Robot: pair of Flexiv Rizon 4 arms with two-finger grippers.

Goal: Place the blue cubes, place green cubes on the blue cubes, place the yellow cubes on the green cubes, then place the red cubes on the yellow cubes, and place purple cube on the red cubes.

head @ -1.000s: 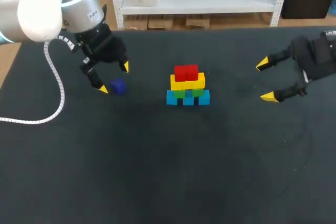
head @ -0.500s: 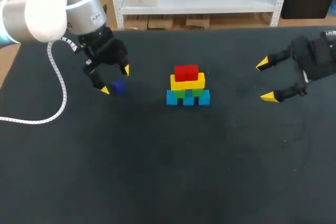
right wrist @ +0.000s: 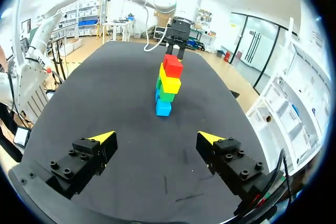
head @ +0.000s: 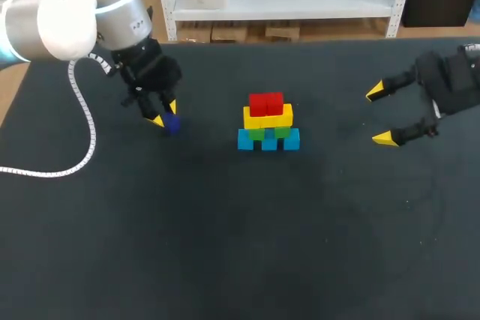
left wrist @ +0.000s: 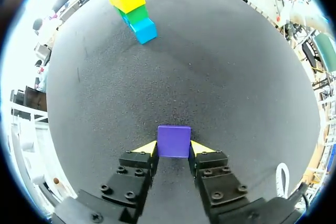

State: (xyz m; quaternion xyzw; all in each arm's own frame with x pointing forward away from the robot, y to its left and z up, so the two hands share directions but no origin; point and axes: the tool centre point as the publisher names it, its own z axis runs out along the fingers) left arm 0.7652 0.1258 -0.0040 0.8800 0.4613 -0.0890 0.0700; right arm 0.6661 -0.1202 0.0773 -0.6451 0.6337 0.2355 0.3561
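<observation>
Head view: the purple cube (head: 172, 124) sits flat on the black bench (head: 225, 245), well to the left of the stack (head: 268, 123). Being a cube, it has no long axis. The left end effector (head: 160, 114) is down over it, its yellow tips close together at the cube. The stack has blue cubes (head: 268, 141) at the base, then green cubes (head: 259, 135), yellow cubes (head: 268, 117) and red cubes (head: 265, 103) on top. The right end effector (head: 379, 115) hangs spread wide with nothing in it, well to the right of the stack.

Left wrist view: the purple cube (left wrist: 174, 141) lies between the two fingers of the left end effector (left wrist: 174, 148). Each yellow tip presses against one side of it, and its edges run square to the fingers. The stack (left wrist: 131, 6) stands far ahead.

Right wrist view: the right end effector (right wrist: 156, 138) gapes wide and holds nothing. The stack (right wrist: 167, 86) stands ahead of it, apart, with the left arm (right wrist: 181, 24) beyond.
</observation>
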